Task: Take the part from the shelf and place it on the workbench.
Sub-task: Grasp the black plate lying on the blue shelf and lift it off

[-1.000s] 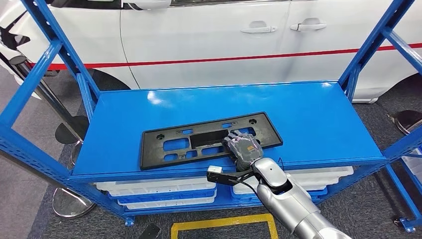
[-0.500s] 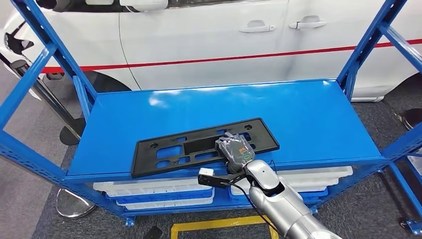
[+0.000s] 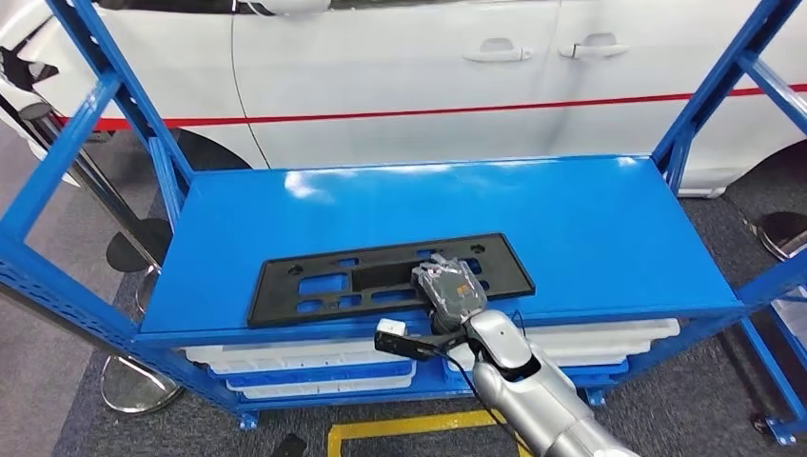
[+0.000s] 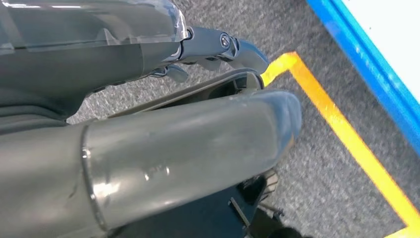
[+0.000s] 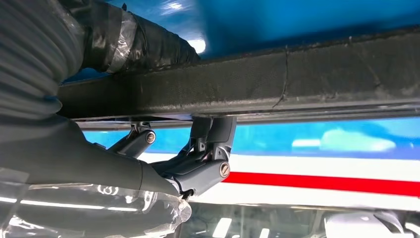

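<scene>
On shelf (image 3: 609, 228), front edge: black part (image 3: 314, 290) lies flat along it.
Right hand (image 3: 449, 288): clamped on part's front rim, fingers above, thumb (image 5: 208, 163) beneath.
Left hand (image 4: 218, 47): open.

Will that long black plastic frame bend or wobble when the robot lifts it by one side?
Probably a little. The long black plastic frame is thin, flat and full of cut-outs, so it likely flexes. The right hand grips it off-centre, so the far end may droop. It looks light for its size and might slide easily on the glossy blue metal shelf.
</scene>
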